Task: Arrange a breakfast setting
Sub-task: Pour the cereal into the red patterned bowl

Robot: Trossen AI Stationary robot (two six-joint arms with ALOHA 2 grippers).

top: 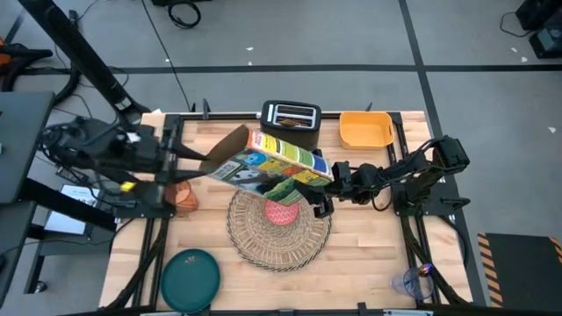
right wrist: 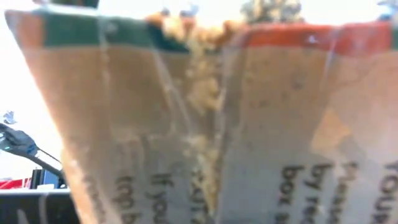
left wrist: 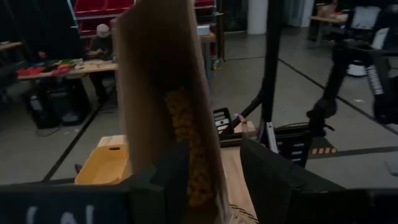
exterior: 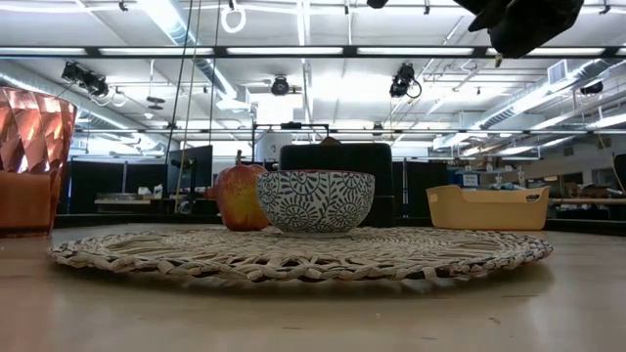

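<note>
Currently my right claw (top: pixel 327 187) clamps a cereal box (top: pixel 272 167) tilted above the red bowl (top: pixel 282 212) on the woven placemat (top: pixel 250 239).

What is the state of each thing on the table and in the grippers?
bowl: upright on the placemat.
cereal box: open, tilted, held above the bowl.
plate: bare, off the placemat.
right gripper: shut on the cereal box.
left gripper: at the box's open end.
</note>
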